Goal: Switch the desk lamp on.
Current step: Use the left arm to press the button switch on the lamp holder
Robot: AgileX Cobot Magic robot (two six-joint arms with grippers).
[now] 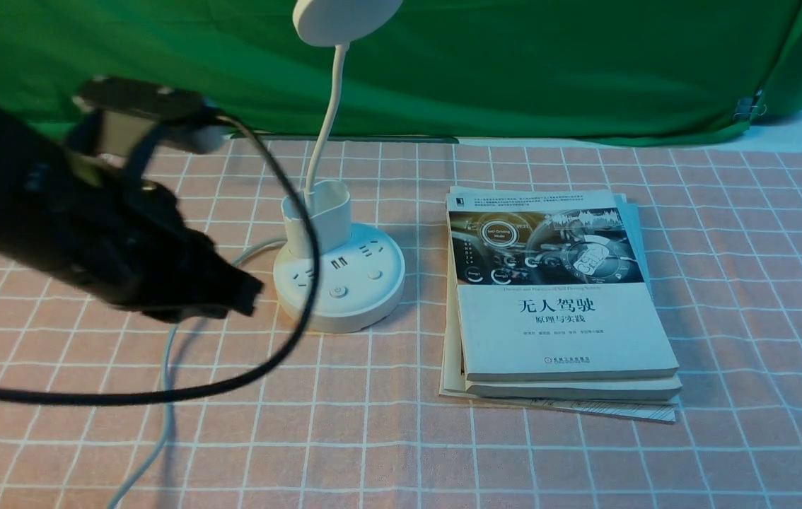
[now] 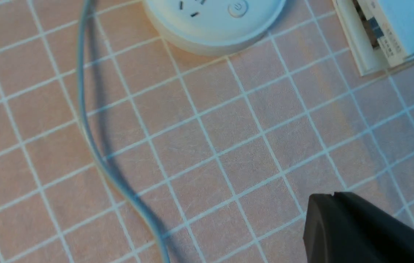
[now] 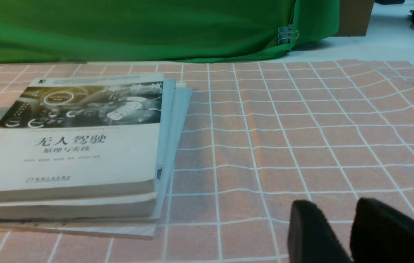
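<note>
A green cloth [image 1: 549, 71] hangs behind a tabletop [image 1: 387, 438] covered in pink-and-white checks, where a white desk lamp [image 1: 351, 283] stands left of centre, its bendy neck rising from an oval cup on the round base, with a stack of books [image 1: 564, 297] to its right. The left pincer [image 1: 256, 297], closed and empty, hovers high above the table, well short of the base and its power button [image 1: 338, 291]. The right pincer [image 3: 342, 219] is slightly parted and holds nothing.
</note>
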